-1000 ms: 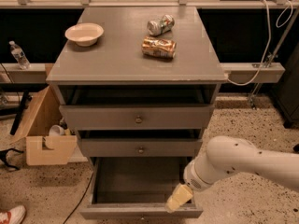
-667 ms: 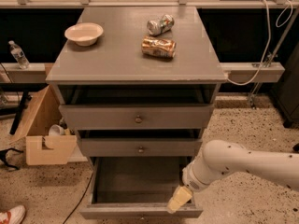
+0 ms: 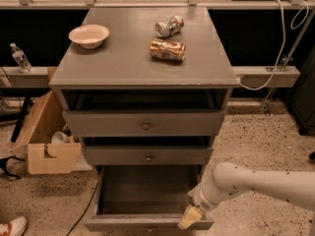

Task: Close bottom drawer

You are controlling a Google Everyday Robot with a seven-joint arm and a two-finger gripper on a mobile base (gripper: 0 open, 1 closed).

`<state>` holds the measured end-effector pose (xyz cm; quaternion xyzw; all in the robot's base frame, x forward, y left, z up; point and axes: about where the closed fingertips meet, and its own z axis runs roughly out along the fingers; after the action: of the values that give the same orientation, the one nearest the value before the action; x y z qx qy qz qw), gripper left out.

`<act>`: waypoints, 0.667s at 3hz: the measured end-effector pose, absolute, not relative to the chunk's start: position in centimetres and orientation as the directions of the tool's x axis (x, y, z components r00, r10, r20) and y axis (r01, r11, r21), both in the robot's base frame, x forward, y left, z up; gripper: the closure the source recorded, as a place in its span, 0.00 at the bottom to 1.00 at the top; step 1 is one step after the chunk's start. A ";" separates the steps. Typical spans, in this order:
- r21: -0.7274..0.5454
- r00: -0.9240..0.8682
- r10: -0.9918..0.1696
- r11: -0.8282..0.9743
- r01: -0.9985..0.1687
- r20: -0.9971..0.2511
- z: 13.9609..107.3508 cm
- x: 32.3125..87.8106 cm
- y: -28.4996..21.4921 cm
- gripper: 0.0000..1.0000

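Note:
The bottom drawer is the lowest of three grey drawers in the cabinet and is pulled far out, showing its dark grey inside; its knob is cut off by the frame's lower edge. My white arm reaches in from the right. My gripper with yellowish fingertips rests at the drawer's front edge near its right corner. The middle drawer and top drawer above it each stand slightly open.
On the cabinet top sit a cream bowl and two crushed cans. A cardboard box stands on the floor at the left. A water bottle stands on a ledge. A shoe shows at the bottom left.
My arm and gripper have shifted slightly; the bottom drawer stands pulled out about as before.

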<state>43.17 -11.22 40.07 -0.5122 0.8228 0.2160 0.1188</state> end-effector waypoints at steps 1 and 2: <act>0.238 -0.428 -0.792 0.357 -0.903 -0.436 36.8 43.0 -11.5 0.41; 0.267 -0.430 -0.790 0.343 -0.901 -0.437 33.4 42.6 -11.4 0.65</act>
<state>42.55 -11.44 33.43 -0.5211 0.8111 0.2389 0.1158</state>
